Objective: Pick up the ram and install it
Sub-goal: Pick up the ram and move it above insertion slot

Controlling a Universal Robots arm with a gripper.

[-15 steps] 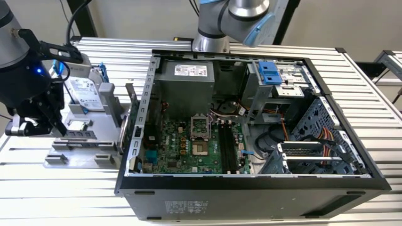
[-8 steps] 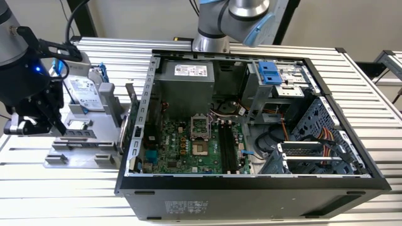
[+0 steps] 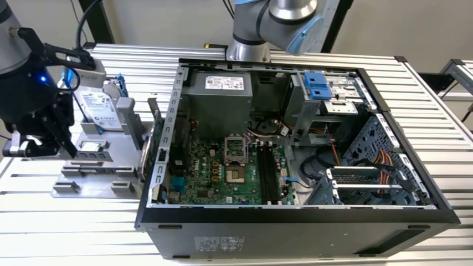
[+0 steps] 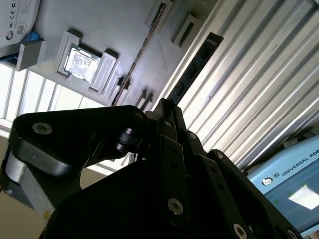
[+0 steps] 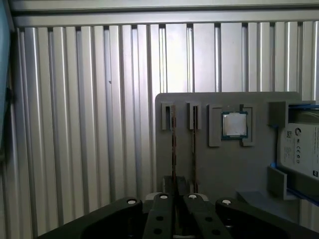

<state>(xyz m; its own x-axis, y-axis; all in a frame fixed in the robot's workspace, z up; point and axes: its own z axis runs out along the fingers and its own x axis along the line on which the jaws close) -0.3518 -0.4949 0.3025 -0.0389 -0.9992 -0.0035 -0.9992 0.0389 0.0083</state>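
Observation:
My gripper [image 3: 66,145] hangs over the exterior view's left end of the table, beside a grey parts holder [image 3: 96,177]. In the second wrist view the gripper [image 4: 169,102] is shut on the ram [image 4: 194,69], a long dark flat stick that juts from the fingertips over the ribbed table. In the first wrist view the ram [image 5: 173,149] is edge-on and runs into the narrow gap between the fingers [image 5: 163,214]. A second stick [image 5: 194,154] stands on edge in the holder's neighbouring slot. The long black motherboard slots [image 3: 266,172] lie inside the open computer case [image 3: 296,219].
The holder also carries a square processor chip [image 5: 234,124] and a hard drive [image 5: 301,149]. Another arm's base [image 3: 247,47] stands behind the case. Inside the case are a power supply [image 3: 218,105], a blue drive latch [image 3: 316,86] and loose cables [image 3: 369,166].

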